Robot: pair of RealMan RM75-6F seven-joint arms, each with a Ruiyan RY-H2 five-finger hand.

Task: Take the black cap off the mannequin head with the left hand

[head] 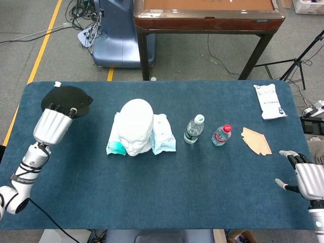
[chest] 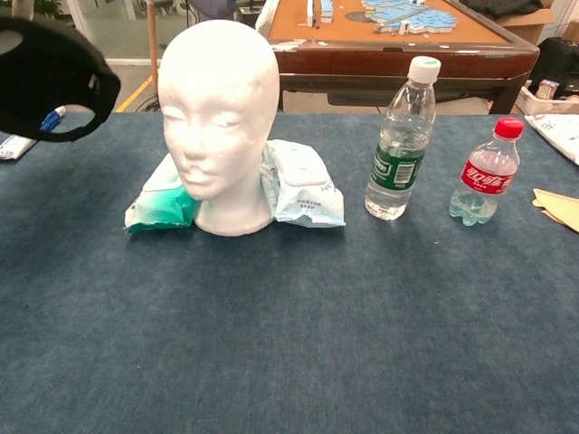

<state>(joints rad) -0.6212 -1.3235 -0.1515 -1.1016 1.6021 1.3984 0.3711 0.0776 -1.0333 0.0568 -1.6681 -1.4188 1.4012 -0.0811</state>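
Note:
The white mannequin head (head: pixel 134 124) (chest: pixel 218 122) stands bare on the blue table, propped against wet-wipe packs. The black cap (head: pixel 67 99) (chest: pixel 47 80) hangs in the air over the table's far left, well clear of the head. My left hand (head: pixel 52 123) grips the cap from below in the head view; the chest view shows only the cap, not the hand. My right hand (head: pixel 307 178) hovers over the table's right front edge with fingers spread, holding nothing.
Wet-wipe packs (head: pixel 163 134) (chest: pixel 301 183) lie beside the head. A green-label bottle (head: pixel 193 128) (chest: pixel 401 140) and a red-cap bottle (head: pixel 221 134) (chest: pixel 486 172) stand to the right. A toothpaste tube (chest: pixel 50 119) is partly behind the cap. A tan paper (head: pixel 256 140) and a white packet (head: pixel 270 101) lie far right.

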